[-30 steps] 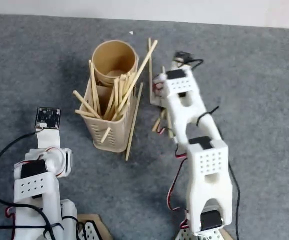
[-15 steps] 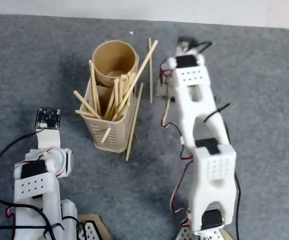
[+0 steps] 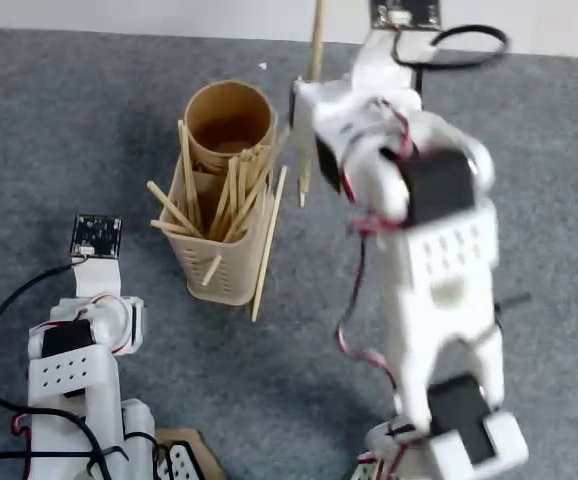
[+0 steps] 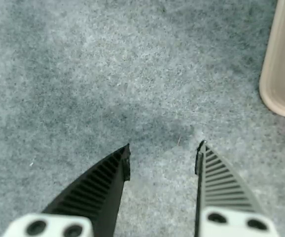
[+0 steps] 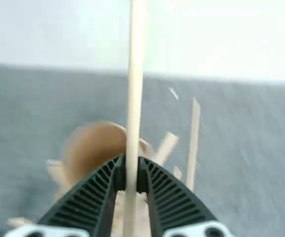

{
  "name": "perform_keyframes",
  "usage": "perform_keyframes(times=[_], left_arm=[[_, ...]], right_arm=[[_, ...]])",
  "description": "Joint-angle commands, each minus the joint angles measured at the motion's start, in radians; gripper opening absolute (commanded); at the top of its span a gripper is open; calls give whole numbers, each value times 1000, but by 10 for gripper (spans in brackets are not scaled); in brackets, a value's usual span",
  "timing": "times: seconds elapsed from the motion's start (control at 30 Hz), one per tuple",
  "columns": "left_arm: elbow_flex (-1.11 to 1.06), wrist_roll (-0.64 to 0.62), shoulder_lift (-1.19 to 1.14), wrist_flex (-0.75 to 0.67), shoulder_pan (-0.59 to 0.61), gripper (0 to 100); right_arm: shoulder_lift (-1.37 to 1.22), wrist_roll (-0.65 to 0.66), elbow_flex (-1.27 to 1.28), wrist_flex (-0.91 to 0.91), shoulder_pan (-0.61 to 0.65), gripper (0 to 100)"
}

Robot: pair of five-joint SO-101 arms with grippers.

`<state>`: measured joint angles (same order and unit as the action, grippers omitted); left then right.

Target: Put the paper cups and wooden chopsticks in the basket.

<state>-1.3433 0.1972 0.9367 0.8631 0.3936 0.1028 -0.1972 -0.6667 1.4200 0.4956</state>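
Right pincer (image 5: pixel 131 174) clamped on one chopstick (image 5: pixel 135 69) near basket (image 3: pixel 219 275) holding paper cup (image 3: pixel 230 120); left pincer (image 4: pixel 163 154) open, empty, over tabletop (image 4: pixel 83 74).

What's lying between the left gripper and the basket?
Just bare grey carpet lies between the open left gripper and the basket; the left wrist view shows that stretch.

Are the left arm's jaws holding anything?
No, the left arm's jaws stand open with only bare grey carpet between them.
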Motion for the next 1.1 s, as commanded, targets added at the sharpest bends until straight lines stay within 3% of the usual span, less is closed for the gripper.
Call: perform_keyframes(times=[0.0, 0.17, 0.43, 0.63, 0.83, 1.07], left_arm=[[4, 9, 1, -12, -18, 235], [4, 9, 1, -12, -18, 235], [4, 9, 1, -14, -18, 235], [2, 9, 1, -12, -18, 235], [2, 9, 1, -12, -18, 235], [2, 9, 1, -14, -18, 235]], right_arm=[[166, 14, -28, -96, 84, 5], [188, 18, -27, -194, 143, 5], [189, 172, 41, -297, 271, 5], [205, 307, 432, -691, 269, 5], [406, 316, 917, -1145, 274, 5], [671, 311, 1349, -1296, 274, 5]])
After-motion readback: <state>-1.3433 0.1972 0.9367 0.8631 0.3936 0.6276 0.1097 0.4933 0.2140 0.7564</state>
